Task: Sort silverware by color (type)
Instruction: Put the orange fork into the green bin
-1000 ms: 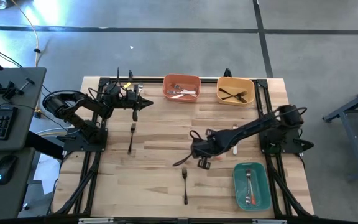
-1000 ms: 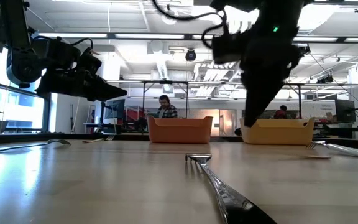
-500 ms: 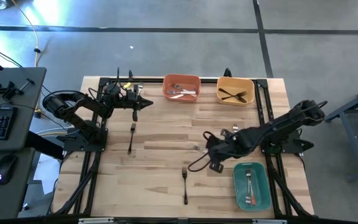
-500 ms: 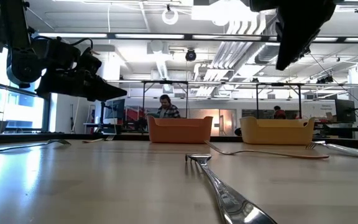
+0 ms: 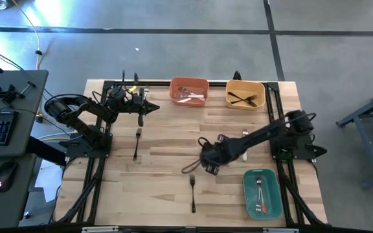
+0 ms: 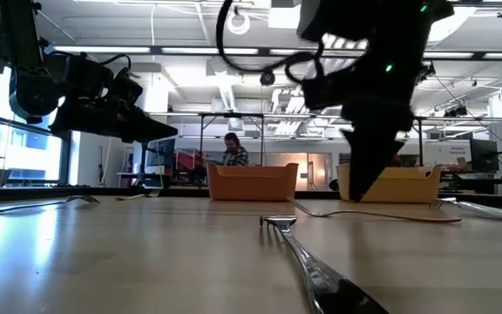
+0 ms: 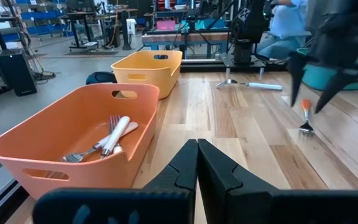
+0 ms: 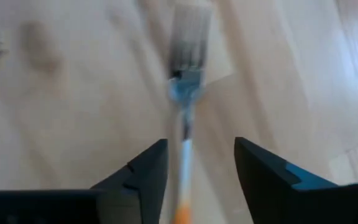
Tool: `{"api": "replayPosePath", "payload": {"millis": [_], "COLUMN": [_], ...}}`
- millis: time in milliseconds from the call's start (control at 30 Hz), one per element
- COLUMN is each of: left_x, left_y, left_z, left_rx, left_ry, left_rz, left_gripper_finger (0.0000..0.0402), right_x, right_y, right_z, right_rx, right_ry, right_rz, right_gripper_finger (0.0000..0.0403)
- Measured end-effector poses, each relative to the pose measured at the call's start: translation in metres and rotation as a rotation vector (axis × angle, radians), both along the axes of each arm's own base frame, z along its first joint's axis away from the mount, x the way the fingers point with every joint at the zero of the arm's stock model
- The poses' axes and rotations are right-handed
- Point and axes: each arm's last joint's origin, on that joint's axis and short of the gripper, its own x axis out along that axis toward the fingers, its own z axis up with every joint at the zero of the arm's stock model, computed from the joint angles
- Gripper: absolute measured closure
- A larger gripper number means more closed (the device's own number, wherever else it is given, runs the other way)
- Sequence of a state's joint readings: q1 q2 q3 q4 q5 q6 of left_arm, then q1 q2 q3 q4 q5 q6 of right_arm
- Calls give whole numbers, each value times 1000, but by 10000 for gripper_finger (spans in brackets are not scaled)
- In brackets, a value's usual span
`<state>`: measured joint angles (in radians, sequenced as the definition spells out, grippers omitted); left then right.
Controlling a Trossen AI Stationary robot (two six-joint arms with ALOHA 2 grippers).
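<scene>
A red-orange-handled fork [image 8: 185, 93] lies flat on the wooden table [image 5: 167, 162] near its middle, also seen in the low view [image 6: 382, 215]. My right gripper [image 8: 197, 152] hangs open just above it, pointing down, one finger on either side of the handle, touching nothing. My left gripper [image 5: 141, 107] is shut and empty, held above the table's far left part. Two black-handled forks lie on the table, one at the left [image 5: 136, 144] and one near the front [image 5: 192, 193]. A white-handled fork [image 7: 253, 85] lies right of the middle.
At the far edge stand an orange bin [image 5: 189, 83] with white-handled forks and a yellow bin [image 5: 245, 85] with black-handled ones. A teal bin [image 5: 247, 194] at the near right holds red-handled forks. A person [image 6: 232, 150] sits in the room beyond.
My right gripper rose and swung toward the table's right edge, then came back toward the middle and down over the red-orange fork. The fork now lies flat on the table.
</scene>
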<state>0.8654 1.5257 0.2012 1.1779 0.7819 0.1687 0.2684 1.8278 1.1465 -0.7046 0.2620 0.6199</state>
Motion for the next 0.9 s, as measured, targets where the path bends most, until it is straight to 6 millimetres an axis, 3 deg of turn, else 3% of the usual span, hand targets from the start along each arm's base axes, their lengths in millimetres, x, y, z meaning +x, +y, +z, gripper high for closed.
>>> {"api": "replayPosePath", "payload": {"millis": [167, 600, 800, 900], "left_x": [0, 0, 0, 0], "left_y": [0, 0, 0, 0], "left_z": [0, -1, -1, -1], "left_rx": [4, 4, 4, 4], "left_ry": [4, 6, 6, 6], "left_rz": [-1, -1, 0, 1], "left_gripper_finger": [401, 401, 401, 401], "right_x": [7, 14, 6, -1], "right_y": [-14, -29, -30, -27], "right_z": [-11, -28, -14, 4], "right_rx": [42, 136, 140, 145], "right_ry": [33, 109, 121, 100], "right_rz": [9, 61, 102, 99], "right_gripper_finger": [239, 337, 395, 396]}}
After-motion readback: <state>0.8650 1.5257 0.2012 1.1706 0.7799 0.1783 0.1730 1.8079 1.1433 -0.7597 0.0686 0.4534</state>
